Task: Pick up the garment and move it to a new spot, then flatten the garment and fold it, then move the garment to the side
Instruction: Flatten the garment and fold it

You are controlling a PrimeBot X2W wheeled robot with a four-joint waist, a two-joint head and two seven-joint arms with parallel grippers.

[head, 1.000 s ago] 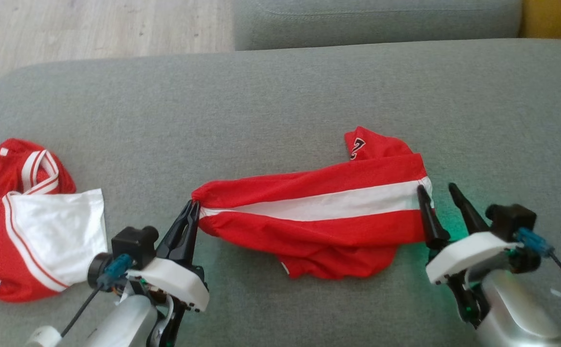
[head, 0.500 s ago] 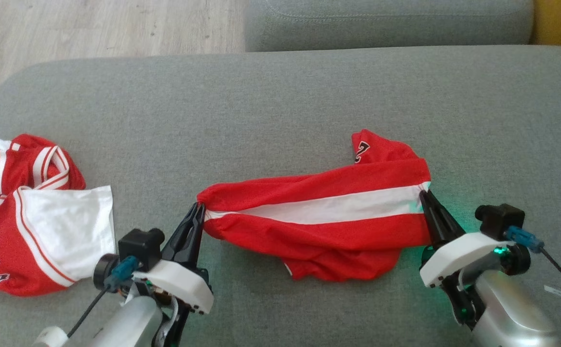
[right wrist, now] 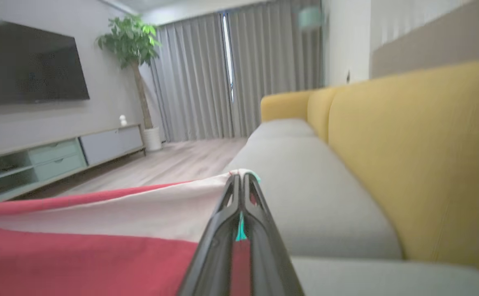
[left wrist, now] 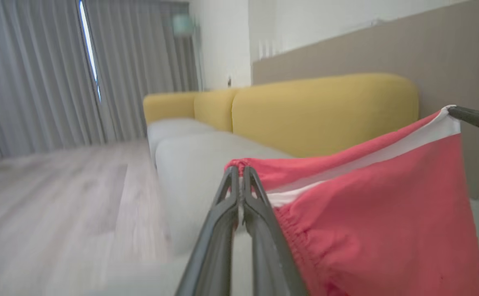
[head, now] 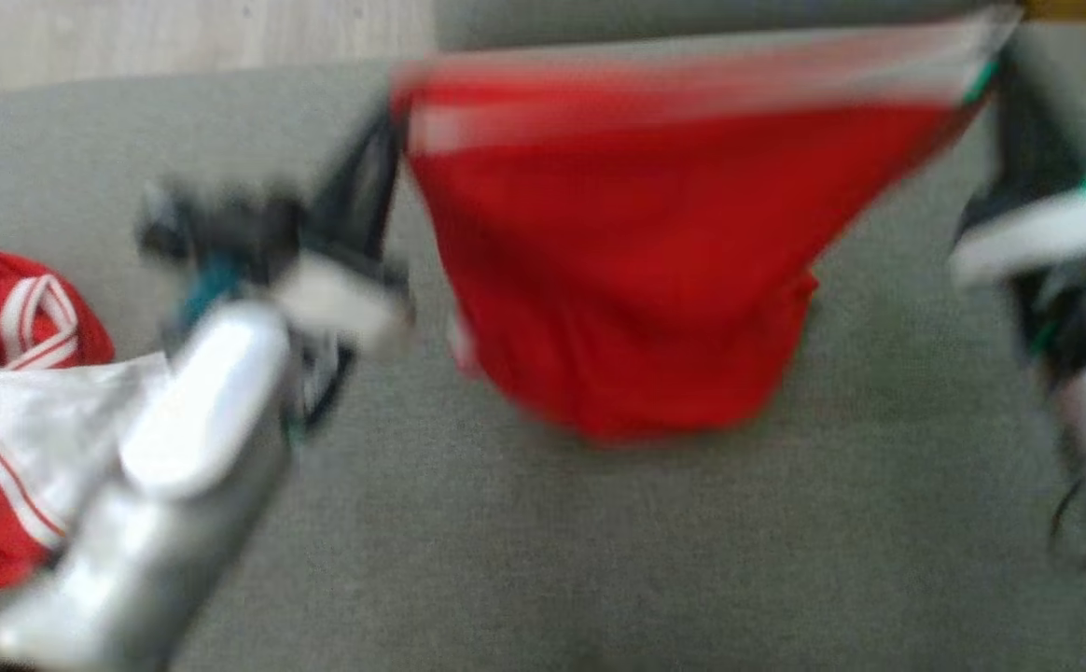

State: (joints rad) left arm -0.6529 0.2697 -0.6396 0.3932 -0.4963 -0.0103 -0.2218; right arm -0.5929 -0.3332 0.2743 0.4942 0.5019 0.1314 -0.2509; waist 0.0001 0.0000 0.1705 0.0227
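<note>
Over the grey sofa cushion (head: 599, 541), the left claw (left wrist: 239, 170) and right claw (right wrist: 241, 176) pinch the red white-striped garment (head: 636, 280), best kept taut.

The garment (head: 636, 252) hangs like a curtain between my left claw (left wrist: 239, 170) and my right claw (right wrist: 239, 177). Each claw is pinched closed on one end of its top edge, so I get no straight path from one claw to the other. Under the hanging hem I see bare grey seat cushion (head: 599, 560), with room below both claws. Left of my left claw and back toward me, a second red-and-white jersey (head: 2, 439) lies crumpled, partly behind my left forearm (head: 179, 448). Ahead and to the right the yellow backrest (right wrist: 420, 156) walls the right side. Ahead and left of my left claw lies open wood floor (left wrist: 58, 205).
</note>
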